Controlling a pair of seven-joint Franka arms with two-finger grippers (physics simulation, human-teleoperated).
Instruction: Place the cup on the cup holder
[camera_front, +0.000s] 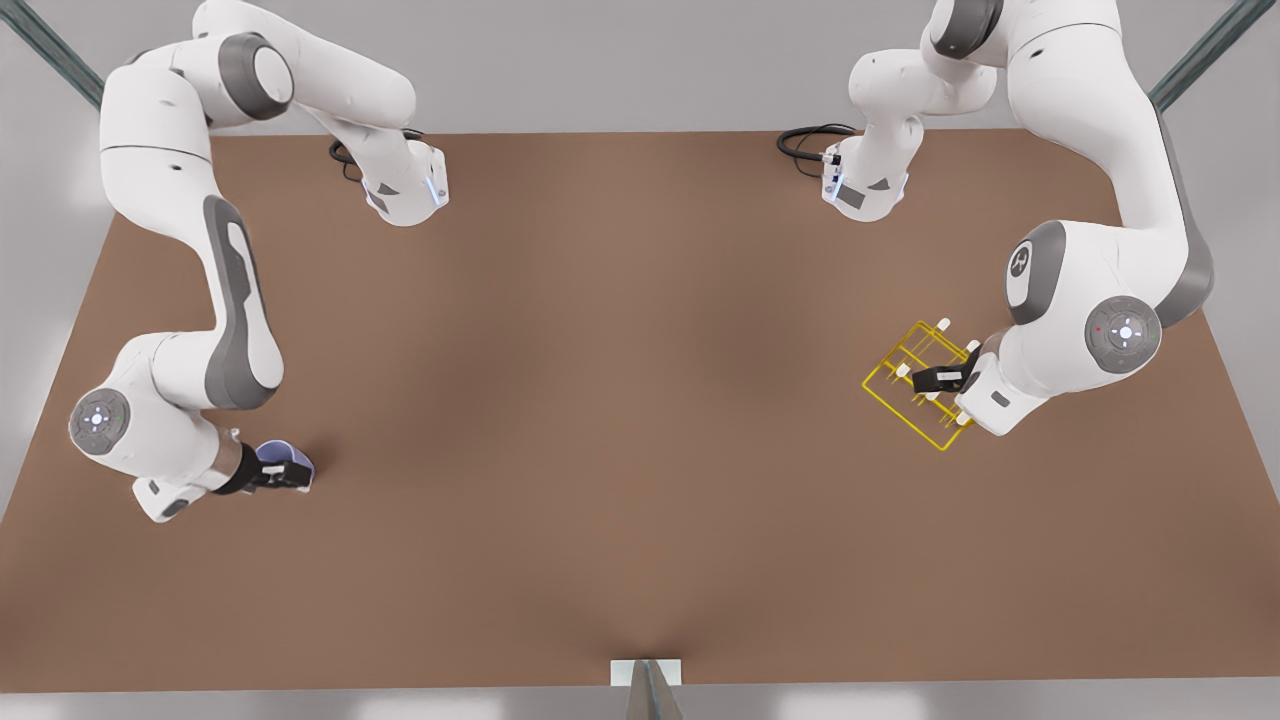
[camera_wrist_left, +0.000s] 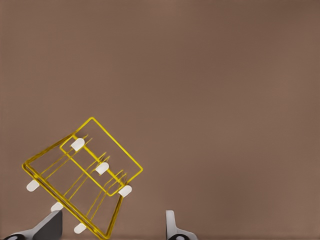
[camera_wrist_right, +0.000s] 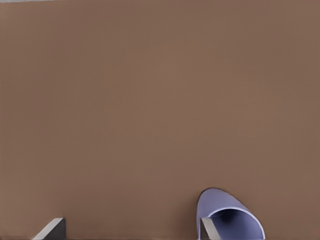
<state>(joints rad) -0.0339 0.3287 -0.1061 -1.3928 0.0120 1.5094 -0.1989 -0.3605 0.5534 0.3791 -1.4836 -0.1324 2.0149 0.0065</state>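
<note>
The right gripper (camera_front: 290, 474), at eight o'clock in the front view, has its fingers apart beside the cup (camera_front: 283, 457), so lining up with it looks like the step now. Next it must squeeze, lift and carry it.

The left gripper (camera_front: 928, 381), fingers apart, hangs over the cup holder (camera_front: 885, 395) at three o'clock. Both sit on a plain brown table (camera_front: 640, 450) with grey walls.

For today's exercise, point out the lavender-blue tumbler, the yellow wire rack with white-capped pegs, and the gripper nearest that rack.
lavender-blue tapered cup (camera_wrist_right: 235, 212), right wrist view, on its outer wall near the rim.
yellow wire cup holder (camera_wrist_left: 114, 140), left wrist view, on its upper frame wire.
left gripper (camera_front: 925, 381), front view, between its fingertips over the rack.
</note>
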